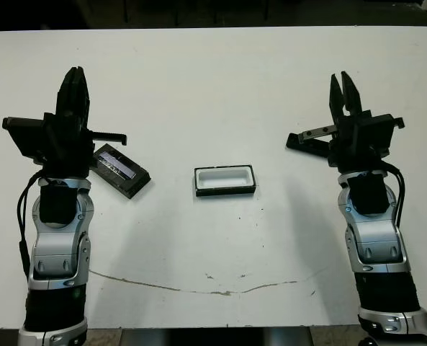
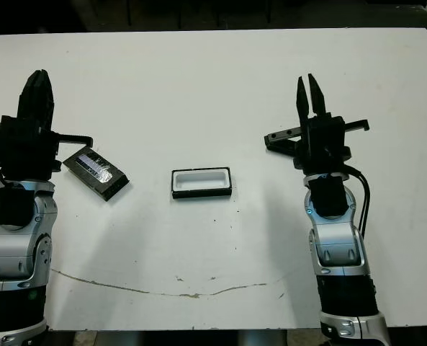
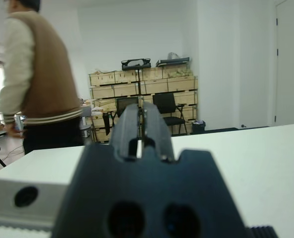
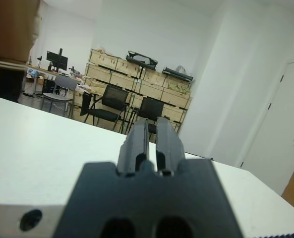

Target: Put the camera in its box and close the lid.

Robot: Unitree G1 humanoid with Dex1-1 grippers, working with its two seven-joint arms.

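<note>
The box (image 1: 225, 180), a shallow black tray with white lining, lies open and empty at the table's middle. Left of it the lid (image 1: 123, 170), a black slab with a glossy strip, lies slanted, its far end tucked behind my left arm. The camera (image 1: 304, 137), a slim dark bar, lies on the right, partly hidden behind my right gripper's body. My left gripper (image 1: 74, 75) is raised above the table, pointing away from me, shut and empty. My right gripper (image 1: 340, 79) is raised the same way, its fingers a little apart, holding nothing.
A thin crack line (image 1: 220, 291) runs across the white table (image 1: 213, 79) near the front edge. Beyond the far edge a person (image 3: 37, 79) in a brown vest stands, with chairs (image 4: 107, 106) and stacked crates (image 3: 142, 82) behind.
</note>
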